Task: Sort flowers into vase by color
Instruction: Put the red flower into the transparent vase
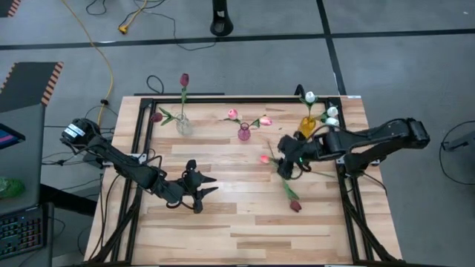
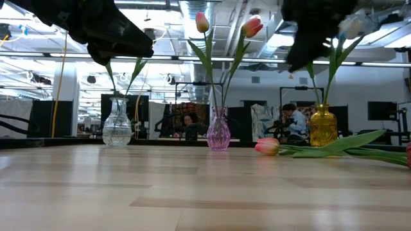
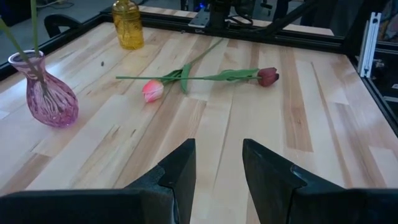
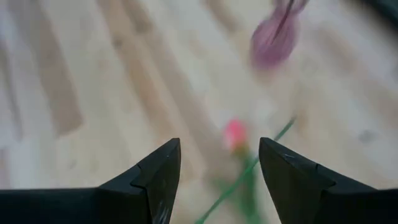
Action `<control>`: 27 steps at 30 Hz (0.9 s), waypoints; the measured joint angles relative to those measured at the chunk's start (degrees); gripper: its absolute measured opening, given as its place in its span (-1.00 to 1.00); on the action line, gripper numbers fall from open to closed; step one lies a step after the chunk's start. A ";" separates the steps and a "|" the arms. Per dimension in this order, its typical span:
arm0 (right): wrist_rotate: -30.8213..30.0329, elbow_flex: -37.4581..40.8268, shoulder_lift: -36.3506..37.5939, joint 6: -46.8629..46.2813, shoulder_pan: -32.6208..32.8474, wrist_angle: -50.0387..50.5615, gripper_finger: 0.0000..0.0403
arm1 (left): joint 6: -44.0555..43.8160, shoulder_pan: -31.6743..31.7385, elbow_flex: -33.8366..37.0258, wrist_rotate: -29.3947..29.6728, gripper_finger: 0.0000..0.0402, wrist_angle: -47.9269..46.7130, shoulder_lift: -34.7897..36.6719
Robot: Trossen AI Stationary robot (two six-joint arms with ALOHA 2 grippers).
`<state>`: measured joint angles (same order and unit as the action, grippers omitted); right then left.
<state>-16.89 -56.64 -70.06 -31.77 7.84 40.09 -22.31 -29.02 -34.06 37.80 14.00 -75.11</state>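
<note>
Two tulips lie flat on the table: a pink one (image 1: 265, 158) (image 3: 152, 90) (image 2: 268, 146) and a dark red one (image 1: 295, 206) (image 3: 268, 76), their green stems crossing. My right gripper (image 1: 284, 165) (image 4: 217, 180) hovers open above the pink tulip's head (image 4: 235, 134), touching nothing. My left gripper (image 1: 214, 185) (image 3: 217, 168) is open over bare wood to the left of both flowers. A clear vase (image 1: 183, 126) holds dark red tulips. A pink vase (image 1: 244, 132) (image 3: 46, 93) holds pink ones, and a yellow vase (image 1: 307, 126) (image 3: 127, 25) holds white ones.
The three vases stand in a row near the table's far edge (image 2: 117, 125) (image 2: 218, 131) (image 2: 322, 127). A black frame rail (image 1: 349, 185) runs along the table's sides. Bare wood (image 1: 245, 230) spreads across the near half. People sit in the room beyond (image 2: 295, 119).
</note>
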 joint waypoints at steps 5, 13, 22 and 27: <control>1.93 0.00 -2.81 -12.21 4.92 8.39 0.21 | 0.00 0.00 0.00 -0.06 -0.41 0.02 0.00; 1.97 0.00 -10.81 -23.05 10.75 10.11 0.21 | 0.00 0.00 0.00 -0.08 -0.41 0.04 0.00; 3.61 0.00 -21.21 -25.39 11.71 9.35 0.21 | 0.00 0.00 0.00 -0.13 -0.41 0.02 0.00; 6.48 0.00 -24.92 -24.74 11.71 6.79 0.21 | 0.00 0.00 0.00 -0.17 -0.41 0.02 0.00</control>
<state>-10.41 -56.64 -94.98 -56.51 19.55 46.88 -22.31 -29.02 -34.06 37.63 14.02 -75.11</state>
